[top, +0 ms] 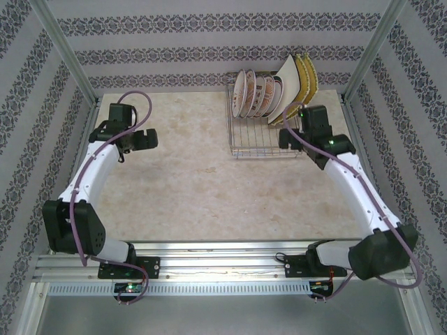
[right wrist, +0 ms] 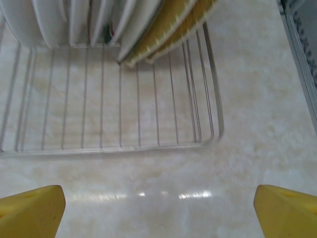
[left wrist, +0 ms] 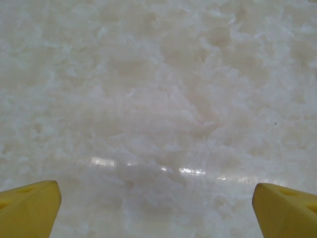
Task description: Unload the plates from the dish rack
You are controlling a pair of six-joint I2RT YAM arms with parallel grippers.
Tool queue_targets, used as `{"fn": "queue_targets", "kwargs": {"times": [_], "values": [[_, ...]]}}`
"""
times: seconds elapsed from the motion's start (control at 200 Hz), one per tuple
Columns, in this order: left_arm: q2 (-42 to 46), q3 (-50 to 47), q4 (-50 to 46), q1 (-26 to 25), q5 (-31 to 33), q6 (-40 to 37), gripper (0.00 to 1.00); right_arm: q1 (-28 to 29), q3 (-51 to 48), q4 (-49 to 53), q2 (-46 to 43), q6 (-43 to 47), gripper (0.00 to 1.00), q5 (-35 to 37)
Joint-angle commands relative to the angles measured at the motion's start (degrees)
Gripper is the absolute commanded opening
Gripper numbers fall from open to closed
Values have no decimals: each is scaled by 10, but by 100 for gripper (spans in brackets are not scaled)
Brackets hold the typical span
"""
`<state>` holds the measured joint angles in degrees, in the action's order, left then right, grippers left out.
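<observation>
Wire rack (right wrist: 119,148) just ahead of the wide-open right gripper (right wrist: 158,210), plates (right wrist: 49,20) leaning at its far end (left gripper (left wrist: 156,210) also open, empty, well off); likely to snag a wire or topple neighbours if driven in low.

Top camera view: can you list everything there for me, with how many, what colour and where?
round plates: several, too overlapped to count, white with orange-red patterns, standing on edge in the rack's far half
square plate: one, white, leaning just right of the round ones
woven square plates: two, yellow, leaning at the rack's right end
dish rack: one, silver wire, far right of the table
table: one, beige marbled
walls: patterned white and grey, around the table
arms: two, white and black, purple cables
left gripper: open, yellow fingertips, over bare table, far left
right gripper: open, yellow fingertips, by the rack's near right corner
</observation>
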<state>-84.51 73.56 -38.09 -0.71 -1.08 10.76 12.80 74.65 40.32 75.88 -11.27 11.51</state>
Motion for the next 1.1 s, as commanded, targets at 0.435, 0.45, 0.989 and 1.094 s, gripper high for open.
{"fn": "queue_targets", "kwargs": {"times": [0.435,0.45,0.989,1.094], "values": [[-181,190,-144,-2,-6,28,99,87,511,96,428,-5,90,-6],[-181,190,-143,-3,-6,27,99,89,526,99,440,-4,90,-3],[-189,204,-138,7,-24,4,99,127,785,59,657,0,72,128],[-196,219,-153,7,-13,-4,99,129,808,49,681,-4,70,146]]}}
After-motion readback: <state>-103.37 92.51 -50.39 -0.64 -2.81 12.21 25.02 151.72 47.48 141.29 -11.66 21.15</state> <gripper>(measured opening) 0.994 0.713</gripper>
